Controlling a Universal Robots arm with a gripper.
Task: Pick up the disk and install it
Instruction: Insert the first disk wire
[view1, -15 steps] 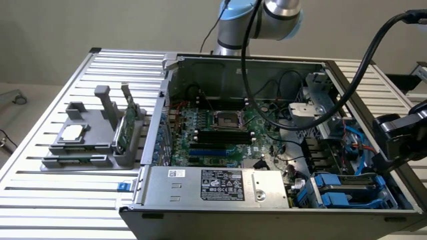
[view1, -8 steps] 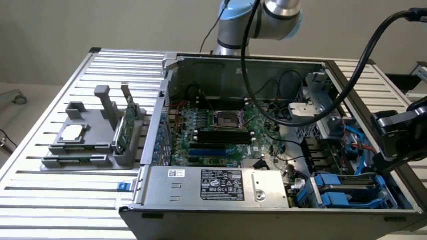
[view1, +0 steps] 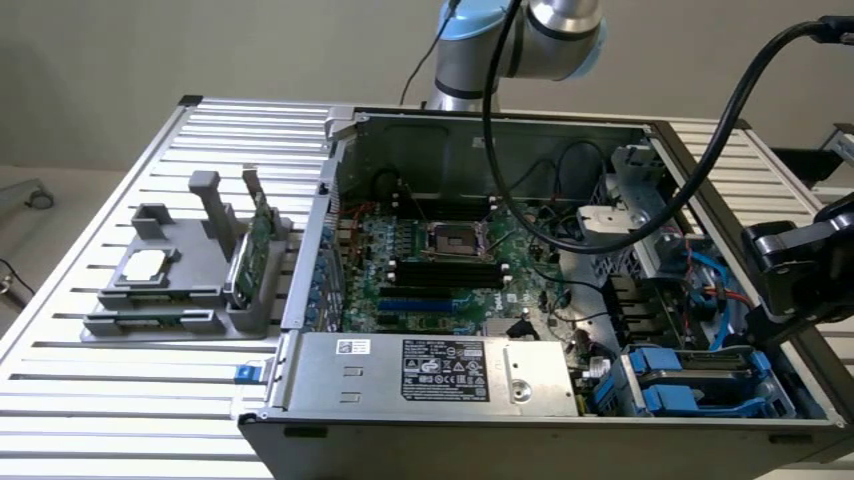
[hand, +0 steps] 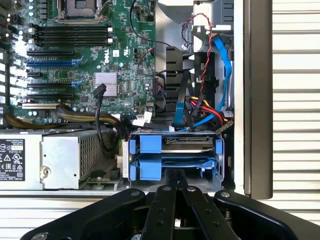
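The silver-grey metal disk in its bright blue plastic carrier sits in the drive cage at a corner of the open grey computer case on the slatted metal table, the lower of two blue fronts stacked there. It lies straight ahead of the black tool, its blue front crosswise to the fingers and its length apparently running into the cage. The tool is clenched, tips held clear of that front.
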